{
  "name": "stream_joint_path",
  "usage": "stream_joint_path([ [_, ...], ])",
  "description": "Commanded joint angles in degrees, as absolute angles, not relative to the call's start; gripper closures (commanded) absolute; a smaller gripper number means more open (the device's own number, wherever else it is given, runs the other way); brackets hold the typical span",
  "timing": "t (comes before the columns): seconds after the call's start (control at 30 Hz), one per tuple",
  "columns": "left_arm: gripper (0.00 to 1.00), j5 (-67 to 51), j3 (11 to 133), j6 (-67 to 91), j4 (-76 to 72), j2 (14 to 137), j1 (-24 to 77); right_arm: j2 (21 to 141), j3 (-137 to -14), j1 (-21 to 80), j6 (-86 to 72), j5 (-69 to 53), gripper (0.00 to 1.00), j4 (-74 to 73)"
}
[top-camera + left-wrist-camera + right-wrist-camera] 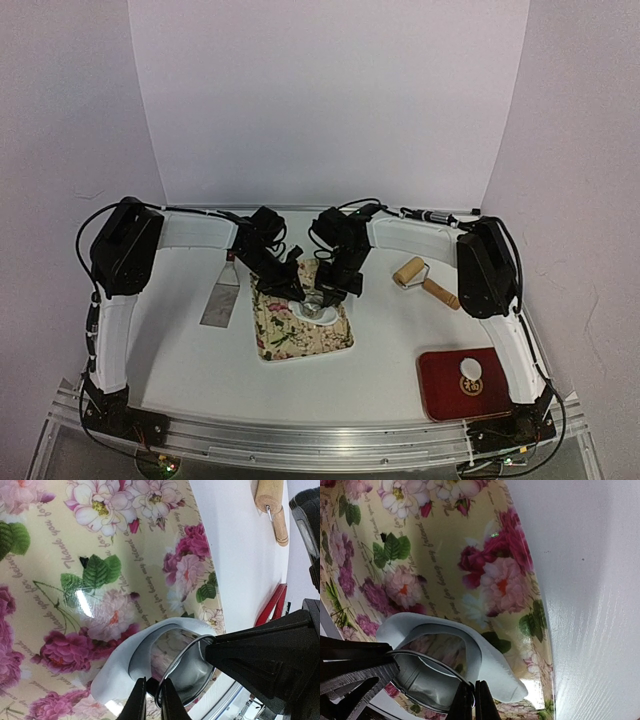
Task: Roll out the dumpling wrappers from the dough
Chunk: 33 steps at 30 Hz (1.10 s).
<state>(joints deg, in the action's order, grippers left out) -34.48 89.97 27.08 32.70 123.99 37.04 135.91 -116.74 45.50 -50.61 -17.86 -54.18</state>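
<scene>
A metal ring cutter point(316, 306) stands on a white dough sheet point(117, 672) on the floral tray point(285, 335). My left gripper point(153, 702) is shut on the ring's point(186, 666) near rim. My right gripper point(474, 702) is shut on the opposite rim of the ring point(427, 672). The dough sheet point(507, 672) lies flat around the ring. Whether a disc lies inside the ring, I cannot tell. One round white dumpling wrapper point(471, 366) lies on a red plate point(440, 390) at the front right.
A wooden rolling pin point(424, 280) lies right of the tray, also in the left wrist view point(272, 505). A metal scraper point(222, 300) lies left of the tray. White walls enclose the table on three sides.
</scene>
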Motion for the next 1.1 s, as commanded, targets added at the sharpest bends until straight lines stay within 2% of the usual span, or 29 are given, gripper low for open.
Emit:
stream_joint_path([
  [0.0, 0.92, -33.5, 86.8, 24.8, 36.0, 123.8, 37.6, 141.1, -116.3, 46.2, -49.9, -18.7, 1.00, -55.2],
  [0.47, 0.93, -28.8, 87.0, 19.1, 39.8, 127.4, 39.2, 144.1, -115.3, 46.2, -49.5, -20.1, 1.00, -55.5],
  [1.07, 0.95, -26.4, 80.4, 16.0, 37.0, 131.3, 40.6, 149.1, -111.8, 46.2, -48.3, -21.1, 1.00, -55.4],
])
